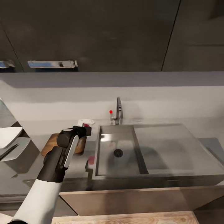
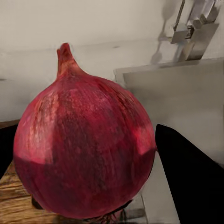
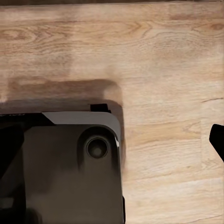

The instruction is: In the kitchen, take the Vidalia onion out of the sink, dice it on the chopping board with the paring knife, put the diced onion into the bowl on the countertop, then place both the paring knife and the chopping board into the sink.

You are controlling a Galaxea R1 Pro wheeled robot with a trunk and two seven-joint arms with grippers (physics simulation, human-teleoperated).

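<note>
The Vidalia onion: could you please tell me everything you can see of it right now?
The Vidalia onion is a whole, uncut bulb with deep red, papery-looking skin, fine lengthwise streaks and a short pointed neck at its top. It sits upright between the dark fingers of the left gripper, held above the near end of the wooden chopping board, just beside the sink. In the head view it is a small red patch at the gripper.

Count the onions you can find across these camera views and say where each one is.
1. The Vidalia onion is held in the left hand, above the chopping board, left of the sink. Others may be hidden behind the arm.
</note>
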